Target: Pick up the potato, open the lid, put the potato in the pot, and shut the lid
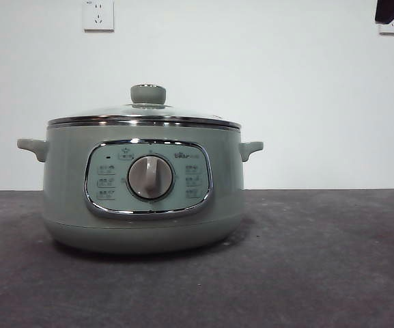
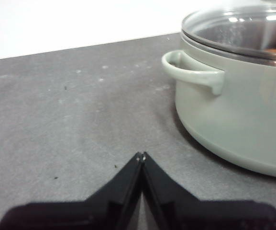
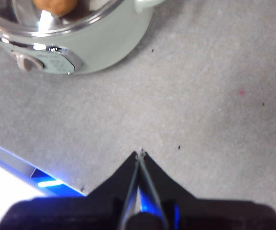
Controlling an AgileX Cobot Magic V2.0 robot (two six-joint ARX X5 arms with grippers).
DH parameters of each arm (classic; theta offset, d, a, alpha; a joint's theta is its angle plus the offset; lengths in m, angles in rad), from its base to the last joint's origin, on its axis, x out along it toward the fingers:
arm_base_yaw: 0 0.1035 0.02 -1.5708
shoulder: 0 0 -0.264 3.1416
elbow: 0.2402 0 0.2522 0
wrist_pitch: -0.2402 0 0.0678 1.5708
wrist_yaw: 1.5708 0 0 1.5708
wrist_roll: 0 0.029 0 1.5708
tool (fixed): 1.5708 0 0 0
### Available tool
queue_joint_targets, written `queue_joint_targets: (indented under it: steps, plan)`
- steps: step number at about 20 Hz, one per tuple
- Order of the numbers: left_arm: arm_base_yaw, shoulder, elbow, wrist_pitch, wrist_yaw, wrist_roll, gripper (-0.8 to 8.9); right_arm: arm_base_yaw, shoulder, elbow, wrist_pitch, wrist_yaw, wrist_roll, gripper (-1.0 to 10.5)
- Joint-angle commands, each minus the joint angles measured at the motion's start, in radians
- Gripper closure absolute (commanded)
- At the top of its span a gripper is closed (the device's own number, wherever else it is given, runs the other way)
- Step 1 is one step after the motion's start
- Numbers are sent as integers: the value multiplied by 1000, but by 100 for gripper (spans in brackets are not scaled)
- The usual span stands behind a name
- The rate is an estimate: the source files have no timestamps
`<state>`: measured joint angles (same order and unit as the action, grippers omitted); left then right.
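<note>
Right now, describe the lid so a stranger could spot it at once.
Find the big sage-green pot standing on the dark grey table. The lid sits closed on top of it: a shallow glass dome with a chrome rim. Its pale green round knob is the highest point, unlike the larger grey dial on the pot's front panel.

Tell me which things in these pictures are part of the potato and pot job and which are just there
Part of the job:
- the pot
- the lid, seated on the pot
- the potato, inside the pot under the lid
- the left gripper, shut, beside the pot
- the right gripper, shut, away from the pot

Just there:
- two wall sockets
- the grey table
</note>
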<state>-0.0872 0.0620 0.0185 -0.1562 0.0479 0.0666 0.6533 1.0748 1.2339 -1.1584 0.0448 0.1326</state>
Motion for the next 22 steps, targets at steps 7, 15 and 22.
queue_joint_targets:
  steps: [7, 15, 22]
  plan:
    - [63, -58, -11, -15, -29, 12, 816, 1, 1, -10, 13, 1, 6, 946]
    - [71, -39, -11, -9, -14, 1, 816, 1, 1, -10, 13, 1, 6, 946]
    - [71, -15, -11, -9, -14, 1, 816, -15, -23, -11, 22, 14, -2, 946]
